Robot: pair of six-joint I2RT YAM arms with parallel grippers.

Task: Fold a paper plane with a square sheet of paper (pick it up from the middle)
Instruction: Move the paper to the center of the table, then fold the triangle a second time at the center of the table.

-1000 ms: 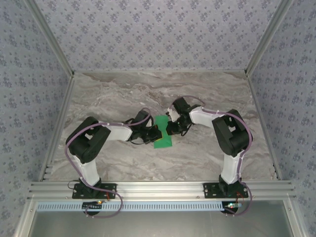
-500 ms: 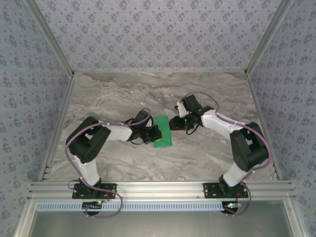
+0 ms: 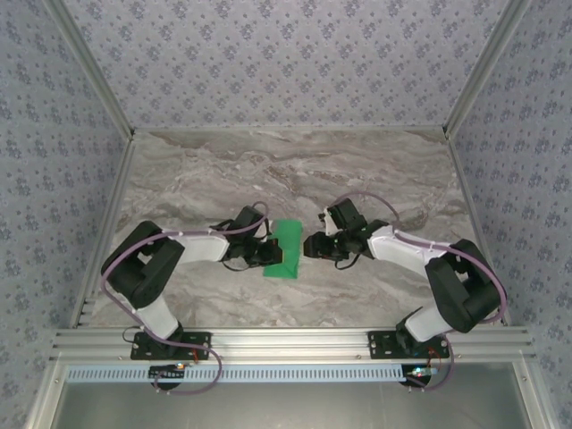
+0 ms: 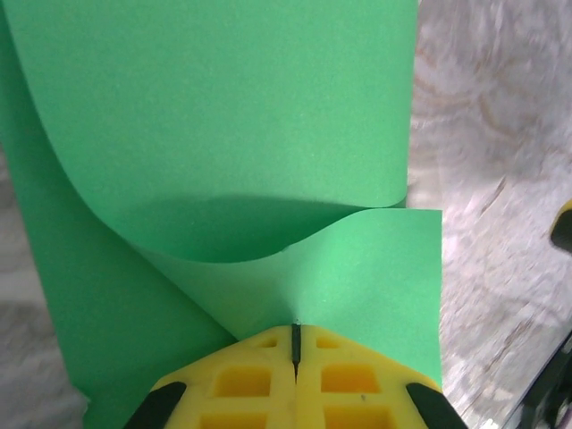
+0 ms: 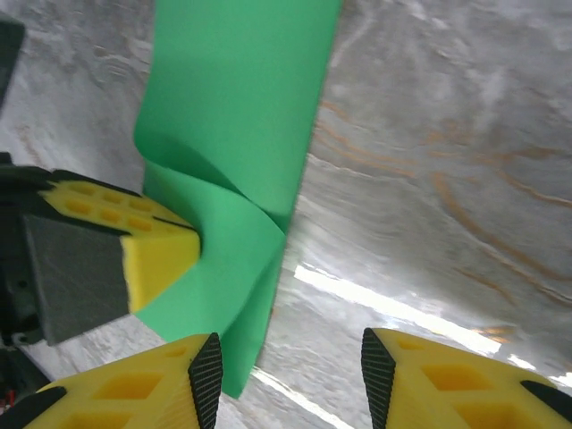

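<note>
Finding: the right gripper [image 3: 310,246] has let go of the square sheet of paper [image 3: 286,248] and drawn back; its jaws stand apart, holding nothing. The left gripper [image 4: 295,344] stays clamped on the near edge of the sheet, which has slid toward 7 o'clock on the table [image 3: 375,170]. Judgement: one crease is done and a regrip comes next. The folded sheet lies at 9 o'clock of the right gripper, just clear of it.

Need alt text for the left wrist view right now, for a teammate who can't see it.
The left arm's yellow jaws, at bottom centre, are shut on the near edge of a thin bright green sheet of paper, folded over with its upper layer bowing up in a curve. Grey-veined marble tabletop shows to the right.
</note>
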